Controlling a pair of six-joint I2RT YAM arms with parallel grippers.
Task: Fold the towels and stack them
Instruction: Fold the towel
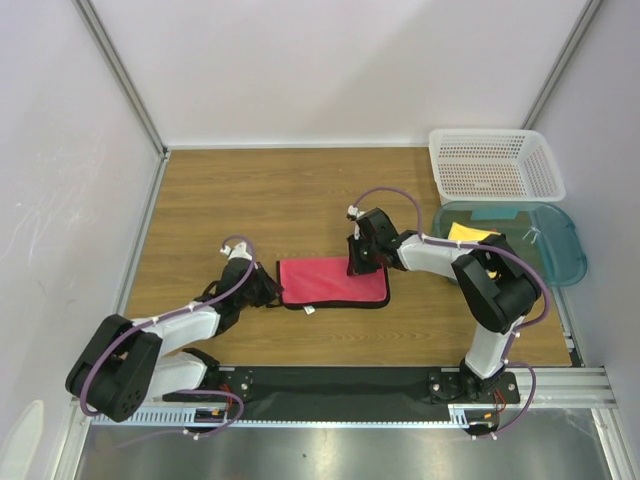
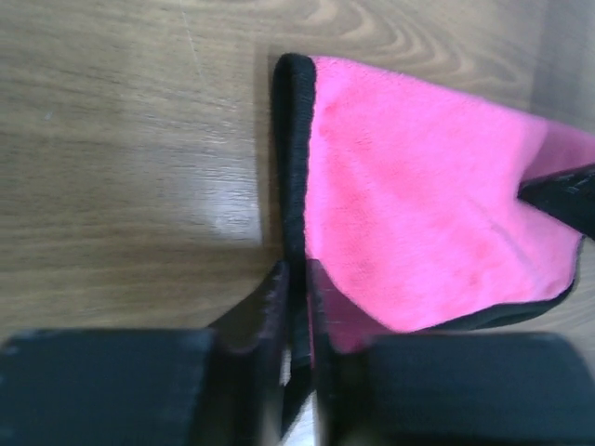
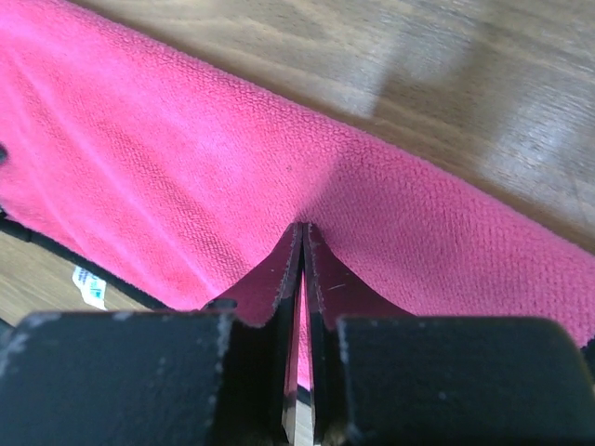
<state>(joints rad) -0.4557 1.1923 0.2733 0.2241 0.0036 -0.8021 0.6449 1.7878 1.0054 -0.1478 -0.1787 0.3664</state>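
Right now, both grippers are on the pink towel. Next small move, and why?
Probably raise both grippers together, slightly. The left gripper is closed on the black edging at the left edge of the pink towel, the right gripper is shut against the top of the cloth, in from its far edge, and the towel lies flat on the table. An even lift should free it for folding.

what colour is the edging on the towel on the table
Black edging on the pink towel; clearest in the left wrist view.
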